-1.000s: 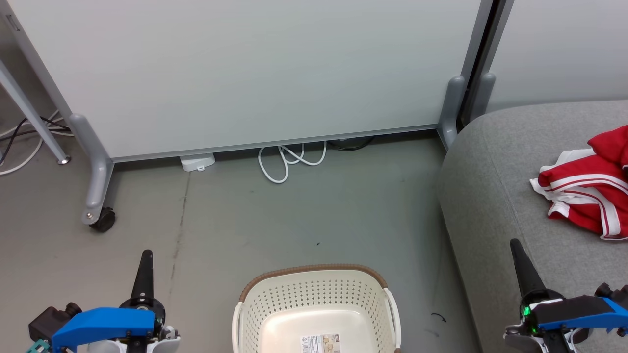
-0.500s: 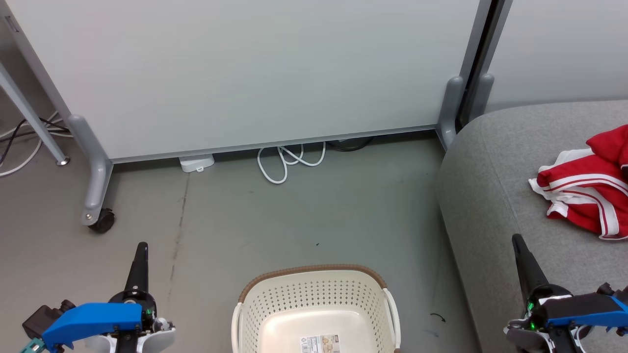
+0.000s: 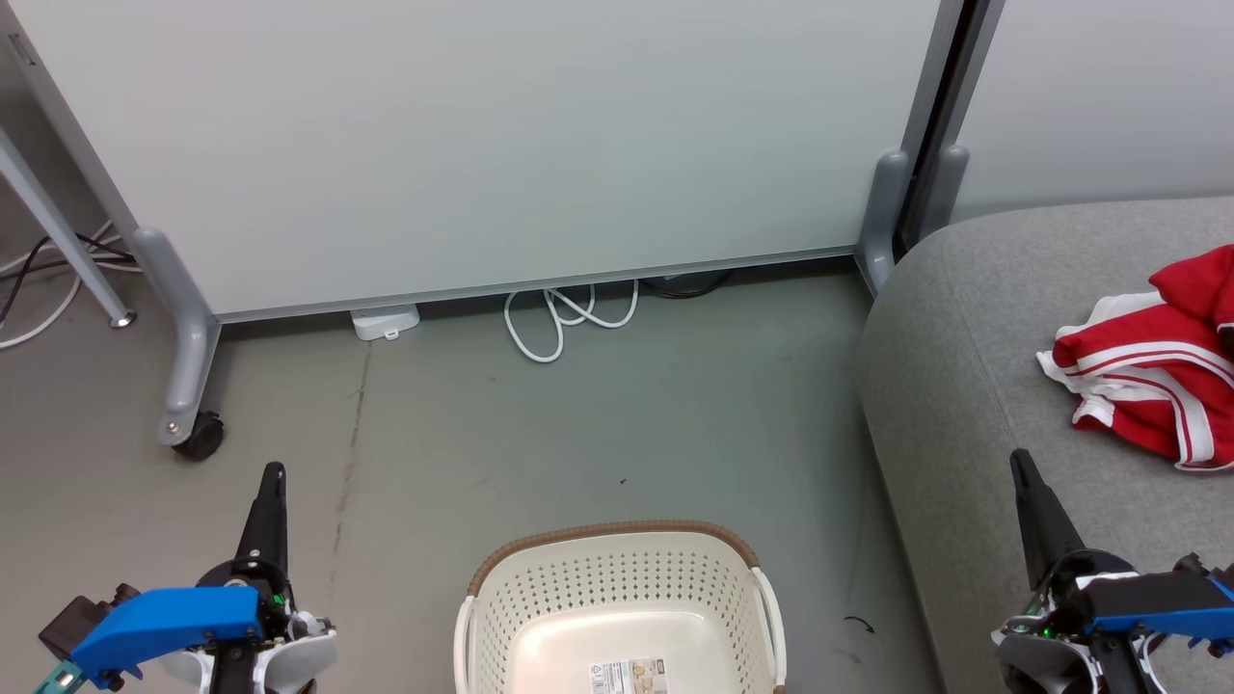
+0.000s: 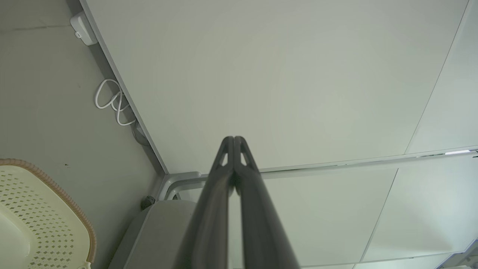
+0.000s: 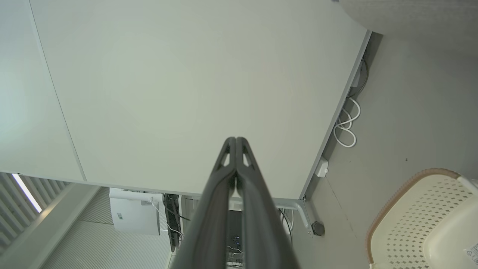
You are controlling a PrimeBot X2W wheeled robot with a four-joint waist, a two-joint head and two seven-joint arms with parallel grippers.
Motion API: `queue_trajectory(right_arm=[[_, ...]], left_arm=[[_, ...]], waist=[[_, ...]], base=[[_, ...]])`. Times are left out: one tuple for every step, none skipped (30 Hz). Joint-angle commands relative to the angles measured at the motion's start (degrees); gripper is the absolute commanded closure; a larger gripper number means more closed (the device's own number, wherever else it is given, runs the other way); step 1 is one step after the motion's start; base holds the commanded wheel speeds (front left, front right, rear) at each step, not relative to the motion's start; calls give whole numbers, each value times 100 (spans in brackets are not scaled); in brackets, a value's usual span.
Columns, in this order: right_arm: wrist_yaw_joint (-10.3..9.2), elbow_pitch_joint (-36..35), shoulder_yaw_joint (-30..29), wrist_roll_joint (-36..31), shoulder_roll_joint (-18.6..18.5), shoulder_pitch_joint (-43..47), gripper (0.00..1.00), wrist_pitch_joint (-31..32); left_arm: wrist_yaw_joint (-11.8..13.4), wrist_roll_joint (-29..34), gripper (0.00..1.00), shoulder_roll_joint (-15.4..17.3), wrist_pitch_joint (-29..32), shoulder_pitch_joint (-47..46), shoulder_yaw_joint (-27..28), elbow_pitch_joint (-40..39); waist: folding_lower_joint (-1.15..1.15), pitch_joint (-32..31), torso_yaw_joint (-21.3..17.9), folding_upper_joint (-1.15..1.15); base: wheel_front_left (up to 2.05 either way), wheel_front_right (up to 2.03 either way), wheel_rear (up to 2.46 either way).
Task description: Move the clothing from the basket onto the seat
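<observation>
The left gripper is hovering above the floor to the left of the basket, with its fingers pointing toward the pale partition panel. In the left wrist view its two dark fingers are pressing together at the tips and are holding nothing. The right gripper is hovering over the edge of the seat that is facing the basket, and in the right wrist view its fingers are likewise meeting at the tips with nothing between them. The basket is standing on the floor just beside that seat edge, between the two grippers and touching neither. Its cream perforated wall and brown rim are showing, and its bare floor is carrying a paper label. The clothing, red fabric with broad white stripes and trim, is lying bunched on the seat top, well in from the edge facing the basket and well apart from the right gripper. Part of it is running out of the head view at the right. A looped white cable and a small white box are lying on the floor at the foot of the panel, and a black castor is carrying the panel's grey leg.
</observation>
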Motion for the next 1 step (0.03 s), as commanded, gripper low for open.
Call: queue_trajectory(right_arm=[[4,-40,-20,126,-28,-105,100,20]], left_arm=[[-9,-96,100,1,35,-101,44,-45]], waist=[[0,-1,-1,0]], base=[[0,0,0]])
